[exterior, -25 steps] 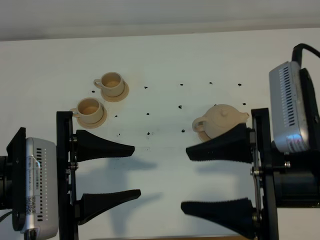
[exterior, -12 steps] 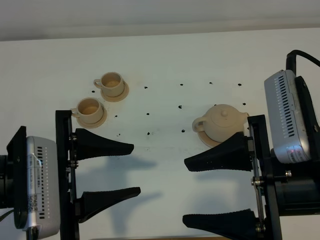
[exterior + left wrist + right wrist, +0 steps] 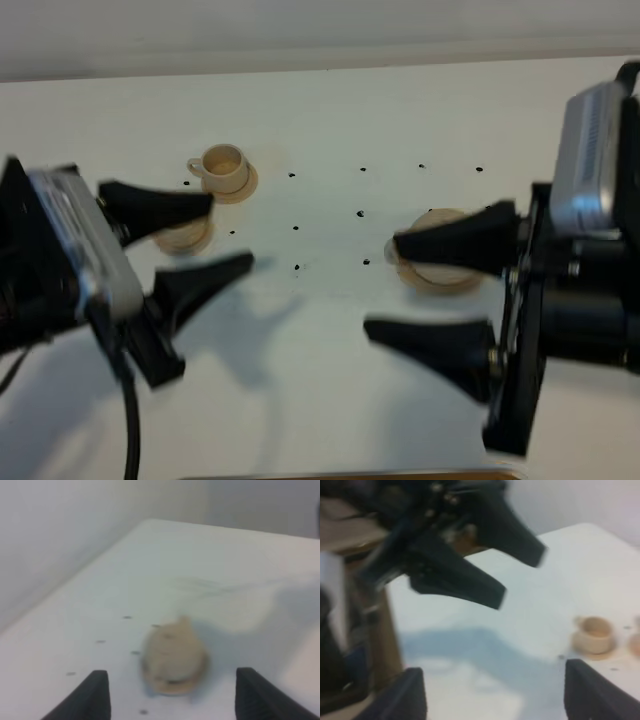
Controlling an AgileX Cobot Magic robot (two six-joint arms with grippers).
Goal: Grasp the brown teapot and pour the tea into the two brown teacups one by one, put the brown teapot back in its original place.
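From the high camera, the right gripper (image 3: 382, 286) stands spread wide and empty. Its farther finger crosses in front of the brown teapot (image 3: 436, 268), which sits on its round coaster (image 3: 441, 287) toward the back of the table (image 3: 330, 120) from the gap between the jaws. This arm is plainly the nearer one. The finger and the blur hide the handle-to-spout line. The left gripper (image 3: 230, 232), also spread and empty, hangs over the near teacup (image 3: 186, 238). The far teacup (image 3: 224, 167) stands clear just beyond. Open table with small black dots separates cups from pot.

The left wrist view shows the teapot (image 3: 172, 657) ahead between parted fingers, well away.

The right wrist view shows one teacup (image 3: 594, 634) on its saucer, its own fingers spread, and no teapot. By my reading the claw must shift back over the pot.
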